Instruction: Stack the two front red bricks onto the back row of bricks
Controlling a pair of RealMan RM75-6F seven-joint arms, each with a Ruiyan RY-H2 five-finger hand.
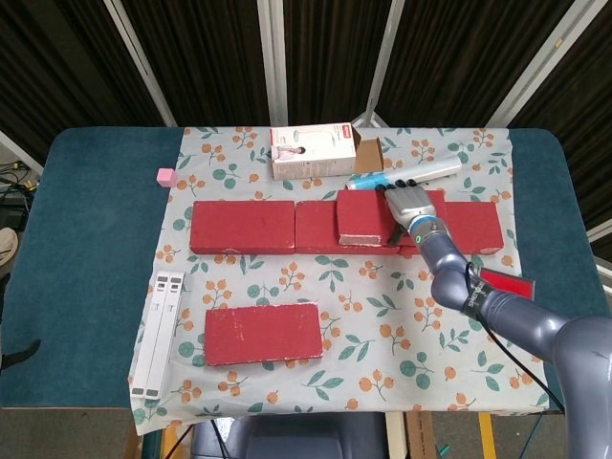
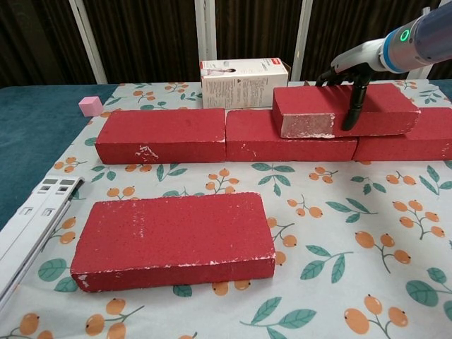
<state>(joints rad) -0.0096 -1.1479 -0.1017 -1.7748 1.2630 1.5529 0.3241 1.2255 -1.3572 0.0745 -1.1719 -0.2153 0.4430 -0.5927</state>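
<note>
Right hand [image 1: 409, 203] clasped on the stacked red brick [image 2: 344, 109], thumb hooked down the brick's near face, other fingers [image 2: 332, 76] reaching over its top toward the far edge. Stacked red brick lying flat on the back row of bricks [image 2: 226, 134], resting across the joint of the middle and right bricks of that row, its near face chipped and pale toward the left end. Back row of three red bricks set end to end, running left to right across the floral cloth [image 1: 373, 306].

Second front red brick [image 1: 263, 333] lying flat on the cloth, nearer the robot than the back row and well apart from it, roughly in line with the row's left brick. Untouched by either hand.

White carton [image 1: 312, 151] standing just behind the back row, close to the middle brick. Blue-and-white tube [image 1: 421, 172] behind the row, just beyond the right hand. Small pink cube [image 1: 165, 176] behind and to the left of the row, on the teal counter [image 1: 86, 268] at the cloth's edge. Pair of white strips [image 1: 158, 335] lying to the left of the front brick, well forward of the row. Flat red card [image 1: 507, 285] to the right, forward of the row's right end.

Left hand out of both views but for a dark finger at the head view's left edge.
</note>
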